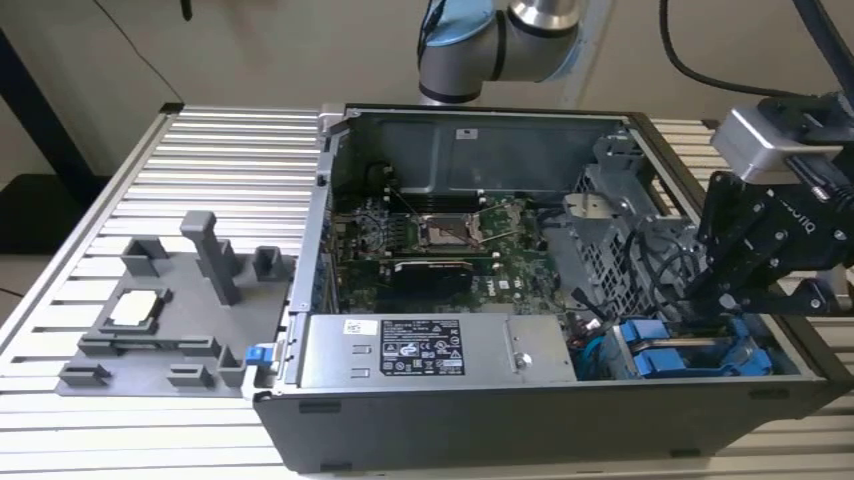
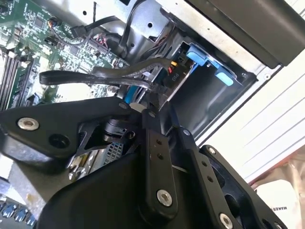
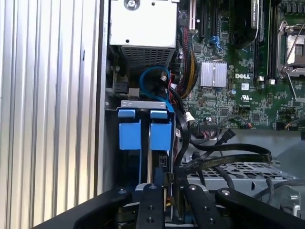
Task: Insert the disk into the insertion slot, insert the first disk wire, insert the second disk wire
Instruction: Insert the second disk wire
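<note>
An open computer case (image 1: 561, 300) is seen lying on a ribbed metal desk (image 1: 214, 170) in the exterior view, with a green motherboard (image 1: 441, 240) exposed in its middle. A grey power supply with a white sticker (image 1: 434, 350) is set along the near wall of the case. At the exterior view's right, the black tool (image 1: 727, 300) is lowered into the corner of the case, just above the blue plastic brackets (image 1: 667, 350). Part of the robot arm is visible behind the case. A grey fixture tray (image 1: 167, 315) is placed on the desk at the exterior view's left, right beside the case.

In the first wrist view, the disk (image 3: 159, 133) is seen seated in the insertion slot (image 3: 143, 107) of the drive cage, its blue bracket lying beside a second blue bracket (image 3: 129, 133). Black cables (image 3: 228, 155) are draped across the perforated cage beside the disk. The tool (image 3: 167, 191) is positioned right at the disk's end, with its fingers drawn close together about a small connector (image 3: 167, 179) with a black wire; whether the connector is truly pinched cannot be told for certain.

In the second wrist view, the tool (image 2: 150, 107) is shown with its fingertips against a black connector plug (image 2: 159, 88) near the blue bracket tabs (image 2: 207, 62), with a flat black cable (image 2: 90, 76) running off over the motherboard
</note>
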